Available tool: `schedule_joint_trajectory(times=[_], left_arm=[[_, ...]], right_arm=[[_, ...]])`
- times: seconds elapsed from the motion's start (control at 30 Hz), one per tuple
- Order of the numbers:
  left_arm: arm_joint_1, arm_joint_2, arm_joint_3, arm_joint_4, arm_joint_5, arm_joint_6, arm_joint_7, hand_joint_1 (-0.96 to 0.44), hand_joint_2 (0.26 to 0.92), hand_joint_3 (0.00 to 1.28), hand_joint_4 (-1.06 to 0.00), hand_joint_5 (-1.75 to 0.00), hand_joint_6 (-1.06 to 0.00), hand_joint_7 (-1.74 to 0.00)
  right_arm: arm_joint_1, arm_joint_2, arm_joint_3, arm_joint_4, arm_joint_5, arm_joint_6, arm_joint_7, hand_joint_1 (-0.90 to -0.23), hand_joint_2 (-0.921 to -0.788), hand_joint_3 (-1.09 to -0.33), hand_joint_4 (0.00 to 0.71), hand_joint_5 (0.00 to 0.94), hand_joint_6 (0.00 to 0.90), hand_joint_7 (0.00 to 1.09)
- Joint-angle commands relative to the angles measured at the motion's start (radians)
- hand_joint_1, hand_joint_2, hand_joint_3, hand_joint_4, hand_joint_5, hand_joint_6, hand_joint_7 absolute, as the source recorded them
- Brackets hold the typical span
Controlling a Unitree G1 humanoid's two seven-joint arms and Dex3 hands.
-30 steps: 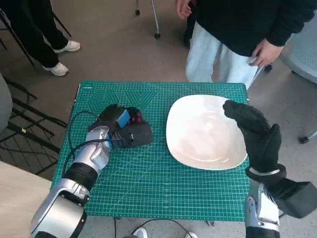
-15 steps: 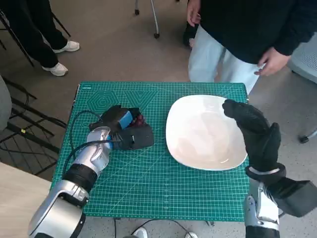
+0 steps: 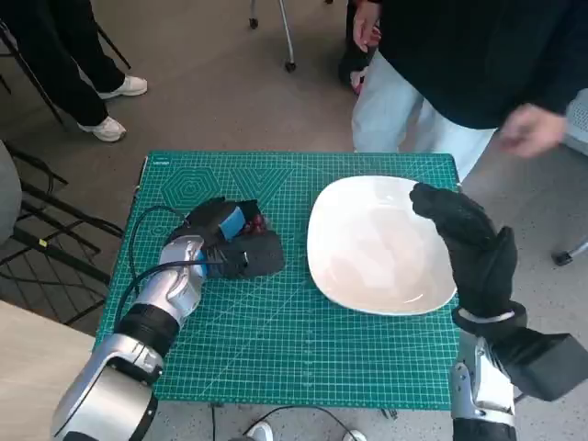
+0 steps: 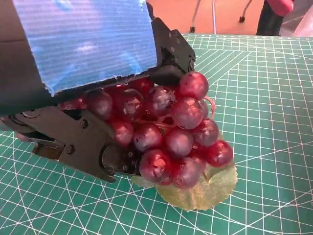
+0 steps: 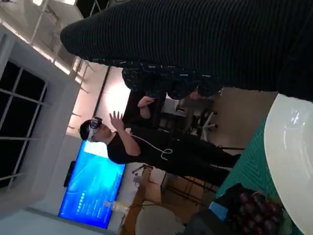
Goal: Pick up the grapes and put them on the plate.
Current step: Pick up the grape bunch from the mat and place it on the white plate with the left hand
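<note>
A bunch of dark red grapes [image 3: 256, 221] lies on the left half of the green cutting mat [image 3: 303, 349], mostly hidden under my left hand [image 3: 225, 241]. In the left wrist view that hand [image 4: 83, 54] has its black fingers [image 4: 83, 147] wrapped round the grapes [image 4: 166, 132]. Their pale green leaf [image 4: 200, 188] rests on the mat. The white plate [image 3: 367, 266] sits empty on the mat's right half. My gloved right hand [image 3: 464, 243] hovers over the plate's right edge, fingers stretched out, holding nothing. The right wrist view shows the plate's rim [image 5: 288, 147] and the grapes [image 5: 257, 208].
A person in a dark top and pale trousers [image 3: 432, 83] stands just behind the table's far right edge. Another person's legs and shoes [image 3: 101, 110] are at the far left, with chair legs [image 3: 289, 41] behind. Black cables [image 3: 138, 248] run along my left forearm.
My left hand has closed in a little over the grapes and edged slightly to the right. The right hand stays put. The person behind the table has moved an arm to the right.
</note>
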Motion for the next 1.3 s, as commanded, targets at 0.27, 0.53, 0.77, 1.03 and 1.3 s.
schedule_joint_trajectory(times=[0.27,0.53,0.77,1.03,1.3], left_arm=[[0.044,0.043,0.008,-0.088,0.000,0.033,-0.045,0.00,0.921,0.24,-0.48,-1.47,-0.47,-1.24],[0.089,0.081,0.022,-0.266,0.008,0.092,-0.083,0.00,0.921,0.24,-0.49,-1.44,-0.46,-1.26],[0.156,0.126,0.067,-0.508,0.020,0.124,-0.081,0.00,0.921,0.22,-0.51,-1.41,-0.46,-1.27],[0.253,0.185,0.155,-0.885,0.045,0.127,-0.068,0.00,0.921,0.18,-0.58,-1.28,-0.49,-1.29],[0.290,0.194,0.185,-1.003,0.058,0.100,-0.058,0.00,0.921,0.15,-0.61,-1.25,-0.53,-1.24]], right_arm=[[-0.004,0.006,0.002,0.007,-0.007,0.011,-0.009,-0.600,-0.921,-0.816,0.352,0.000,0.179,0.01],[-0.006,0.010,0.004,0.007,-0.009,0.010,-0.010,-0.600,-0.921,-0.817,0.351,0.000,0.179,0.02],[-0.008,0.014,0.005,0.007,-0.008,0.008,-0.010,-0.599,-0.921,-0.818,0.351,0.000,0.178,0.02],[-0.013,0.022,0.008,0.011,-0.012,-0.001,-0.012,-0.601,-0.921,-0.820,0.350,0.000,0.177,0.02],[-0.013,0.026,0.010,0.008,-0.016,-0.007,-0.016,-0.603,-0.921,-0.818,0.351,0.001,0.175,0.02]])
